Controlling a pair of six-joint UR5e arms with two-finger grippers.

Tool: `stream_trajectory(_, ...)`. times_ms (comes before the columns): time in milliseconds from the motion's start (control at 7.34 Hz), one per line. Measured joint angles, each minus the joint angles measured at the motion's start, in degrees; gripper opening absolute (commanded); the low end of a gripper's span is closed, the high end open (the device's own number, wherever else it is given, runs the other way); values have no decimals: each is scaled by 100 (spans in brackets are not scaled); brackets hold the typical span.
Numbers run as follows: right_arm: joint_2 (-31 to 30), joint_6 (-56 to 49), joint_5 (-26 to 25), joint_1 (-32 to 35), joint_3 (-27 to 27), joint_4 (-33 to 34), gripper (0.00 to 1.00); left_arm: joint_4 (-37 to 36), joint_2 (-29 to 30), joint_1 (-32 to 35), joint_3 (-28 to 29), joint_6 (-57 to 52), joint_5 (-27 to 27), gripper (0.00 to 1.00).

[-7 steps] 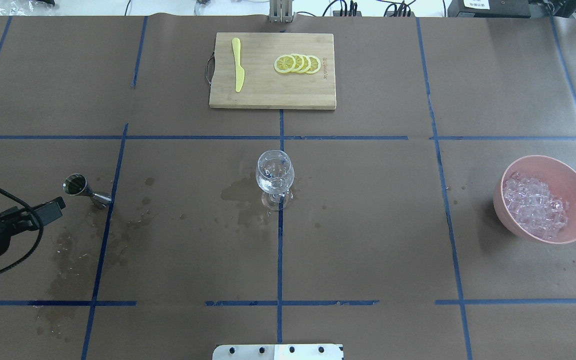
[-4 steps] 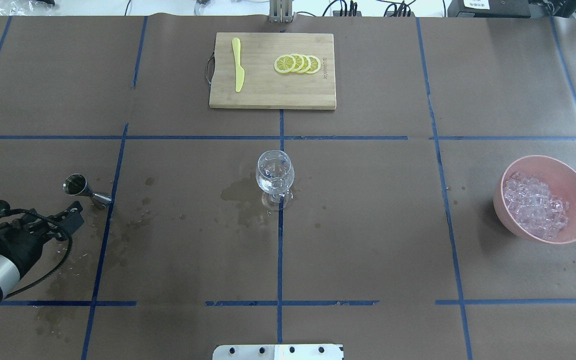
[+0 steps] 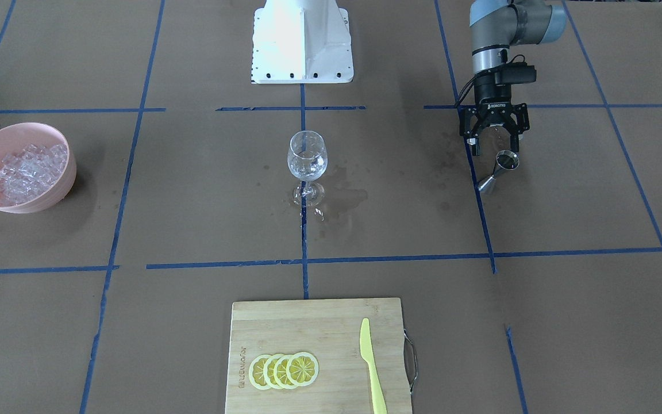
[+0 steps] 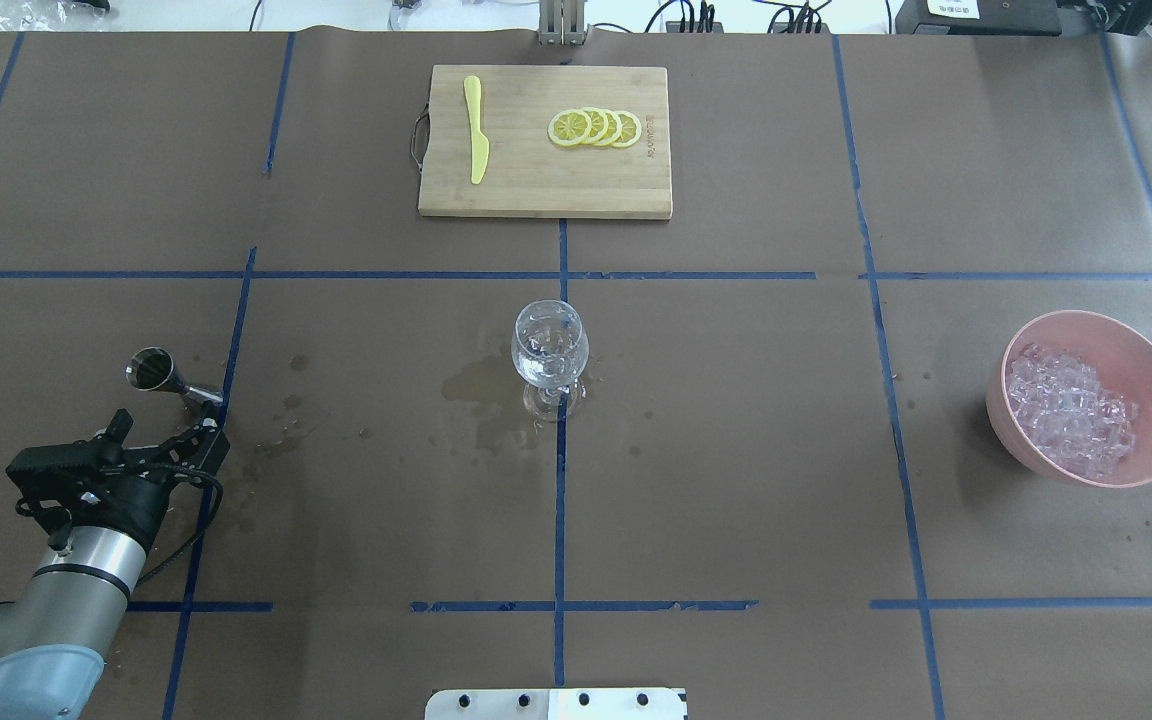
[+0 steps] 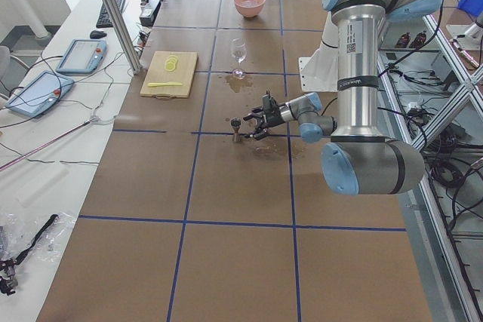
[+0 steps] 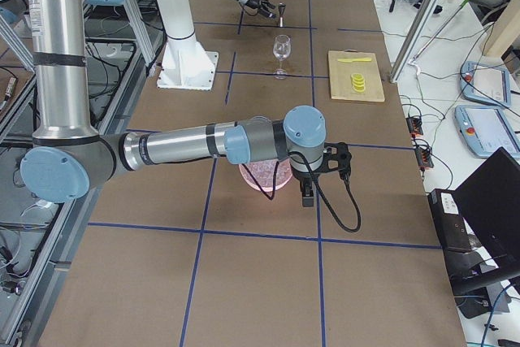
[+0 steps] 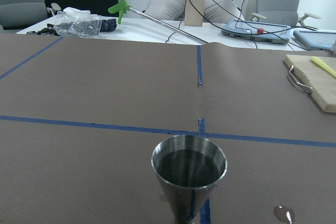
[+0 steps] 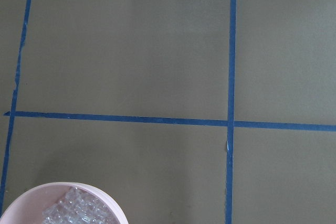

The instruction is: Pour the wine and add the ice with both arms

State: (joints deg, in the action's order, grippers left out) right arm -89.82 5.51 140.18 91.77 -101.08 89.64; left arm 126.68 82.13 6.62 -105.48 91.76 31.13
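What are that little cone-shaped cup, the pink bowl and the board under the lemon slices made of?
The cone cup looks like polished steel: silvery, with mirror-like reflections. The pink bowl seems matte plastic, possibly ceramic; no gloss shows. The board looks like bamboo or pale wood: light strips with grain lines.

Left gripper (image 3: 496, 148) hangs jaws spread, close in front of the steel jigger (image 3: 500, 167). An open lane of bench (image 4: 736, 480) runs from there to the wine glass (image 4: 550, 350), standing alone mid-bench. Cutting board (image 4: 544, 190) sits well back; pink bowl (image 4: 1096, 316) far right.
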Motion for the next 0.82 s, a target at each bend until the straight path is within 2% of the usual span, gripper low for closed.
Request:
stream_trajectory(545,-5,9,-6,-1,-65,18,100,-3,315,-2,481,0,-709,100)
stream_trajectory(817,-8,4,-8,-1,-63,19,100,-3,467,21,640,0,-835,100)
